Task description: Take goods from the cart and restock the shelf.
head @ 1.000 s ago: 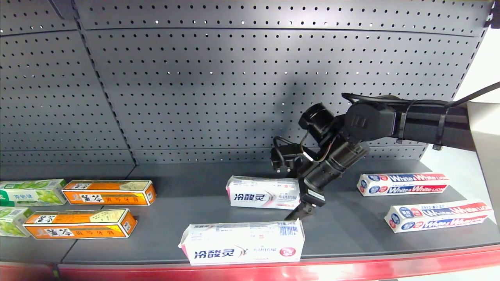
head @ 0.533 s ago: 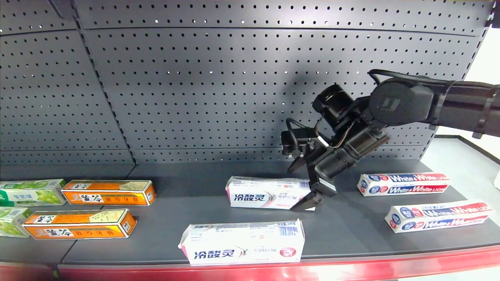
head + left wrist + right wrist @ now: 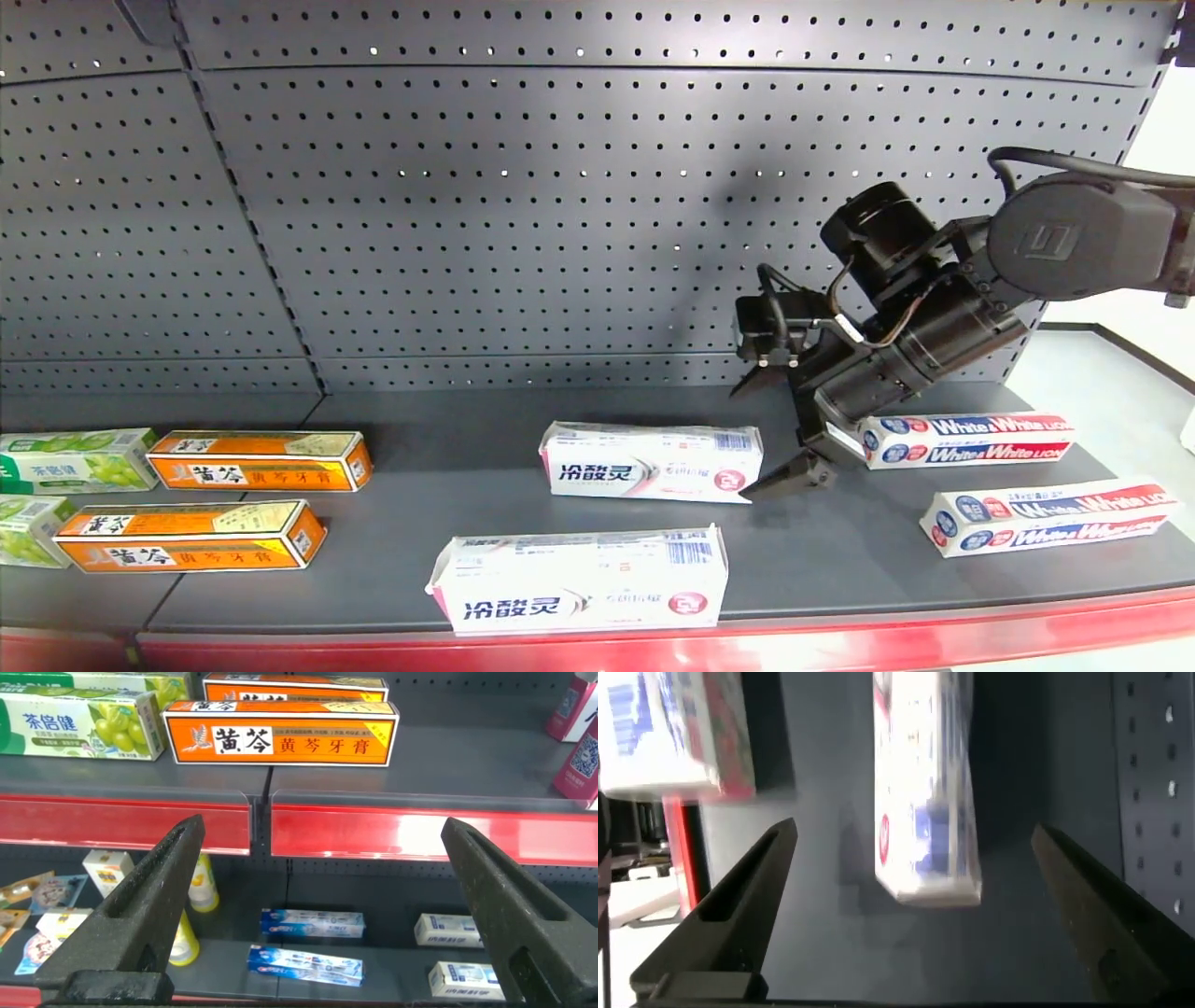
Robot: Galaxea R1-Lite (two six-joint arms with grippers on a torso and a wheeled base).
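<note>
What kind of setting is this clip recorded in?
Probably a shop aisle, or a mock-up of one: a grey perforated-metal shelf back, a red front rail along the shelf edge, and orange cardboard toothpaste cartons laid as a pair beside other kinds.

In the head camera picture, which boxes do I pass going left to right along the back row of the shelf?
green toothpaste box → orange toothpaste box → white toothpaste box → red-and-blue toothpaste box
</note>
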